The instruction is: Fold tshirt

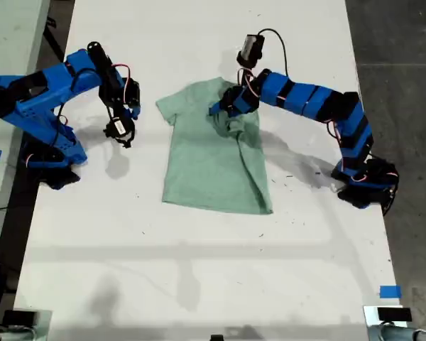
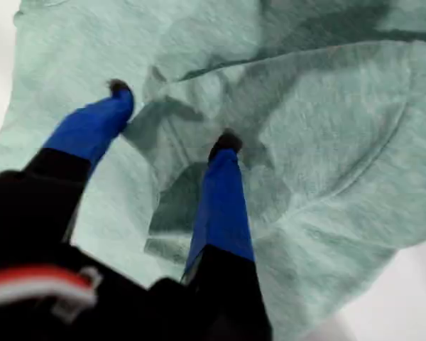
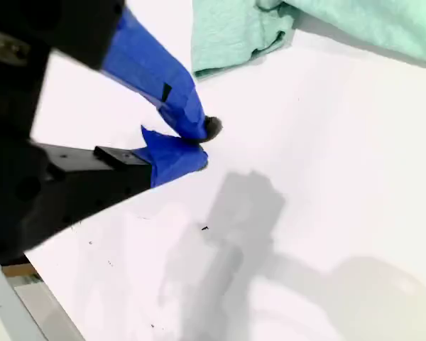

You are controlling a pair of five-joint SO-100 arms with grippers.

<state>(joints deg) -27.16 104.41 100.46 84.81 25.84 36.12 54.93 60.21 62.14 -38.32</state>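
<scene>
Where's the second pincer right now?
My second pincer hangs shut over bare table at the exterior view's left, beside the tshirt's sleeve, not touching it.

No text, label, brand or number can be read in any view. The tshirt [image 1: 214, 153] is plain, and the table [image 1: 199, 263] and blue tape [image 1: 390, 291] on it carry no writing.

A white table [image 1: 199, 249] fills most of the exterior view, marked with small dark specks. Blue tape [image 1: 390, 291] sits near its edge at the exterior view's lower right. Dark grey floor [image 1: 405, 64] lies beyond.
</scene>
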